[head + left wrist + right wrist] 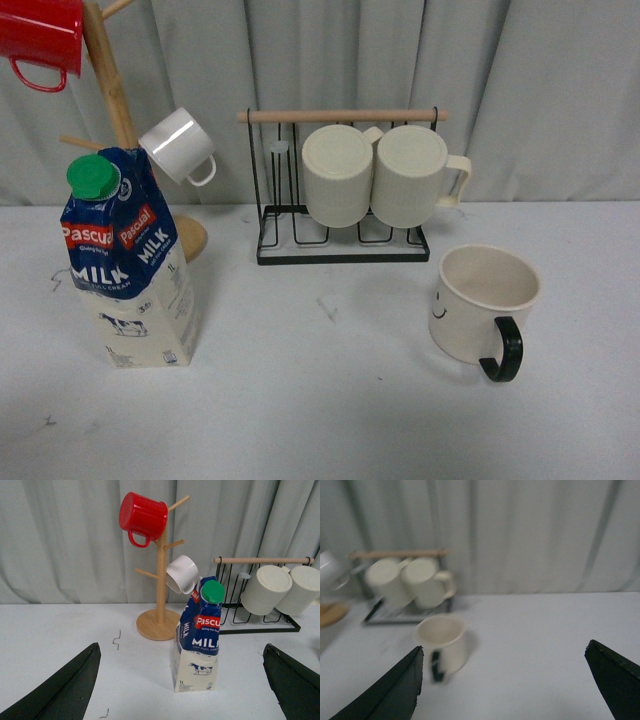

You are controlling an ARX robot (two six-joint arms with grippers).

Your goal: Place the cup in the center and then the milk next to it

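Note:
The cup (485, 305), a wide cream mug with a black handle and a smiley face, stands upright at the right of the white table. The milk (125, 260), a carton with a blue top and green cap, stands upright at the left. A small faint grey mark shows on the tabletop between them. Neither gripper shows in the front view. My left gripper (181, 646) is open and empty, with the milk (197, 645) ahead between its fingers. My right gripper (505, 646) is open and empty; the blurred cup (442, 642) is ahead, near one finger (395, 690).
A wooden mug tree (115, 90) behind the milk holds a red mug (40, 40) and a small white mug (180, 145). A black wire rack (340, 240) at the back holds two ribbed cream mugs (375, 175). A grey curtain hangs behind the table.

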